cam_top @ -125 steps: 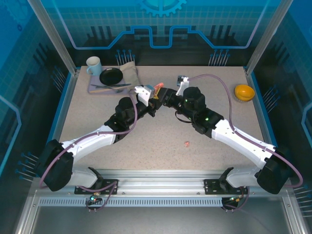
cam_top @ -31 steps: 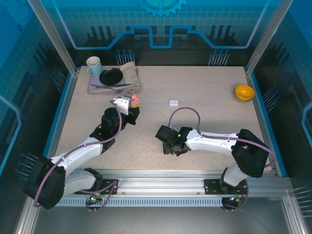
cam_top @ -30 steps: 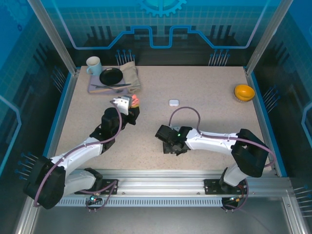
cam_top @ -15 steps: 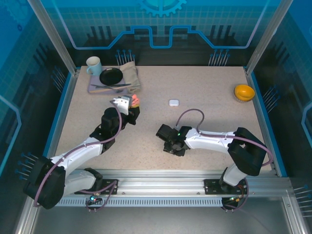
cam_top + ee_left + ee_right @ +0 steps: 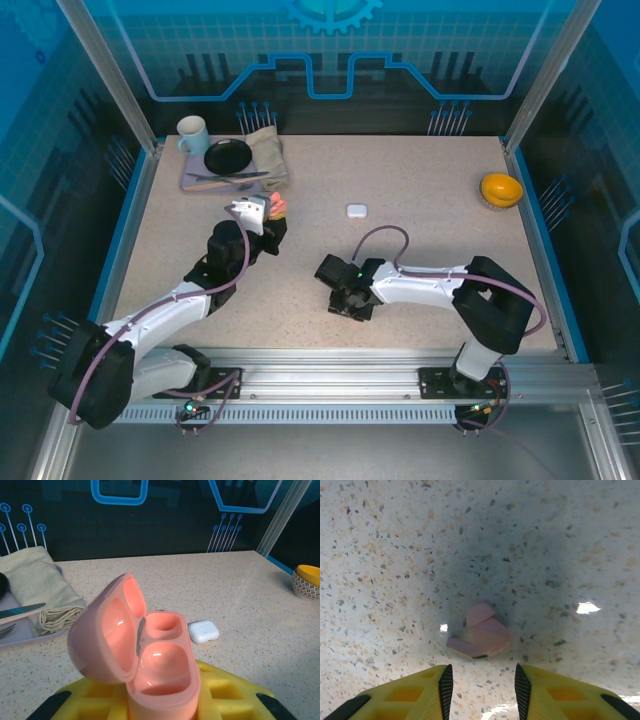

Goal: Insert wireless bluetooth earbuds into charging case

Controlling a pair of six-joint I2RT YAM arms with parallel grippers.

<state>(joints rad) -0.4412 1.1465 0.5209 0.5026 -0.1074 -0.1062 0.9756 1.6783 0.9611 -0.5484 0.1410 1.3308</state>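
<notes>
Two cases are seen. A salmon-pink charging case (image 5: 160, 665) is pinched upright between the yellow fingers (image 5: 227, 687) of the left gripper (image 5: 270, 212), its lid swung open to the left. Its far well is seen empty; whether the glossy near well is filled cannot be told. A white case (image 5: 203, 631) is seen closed on the table (image 5: 430, 170), just right of it. One pink earbud (image 5: 480, 635) is seen lying on the table mid-frame in the right wrist view, just ahead of the right gripper (image 5: 482, 677), whose fingers are spread and clear of it.
</notes>
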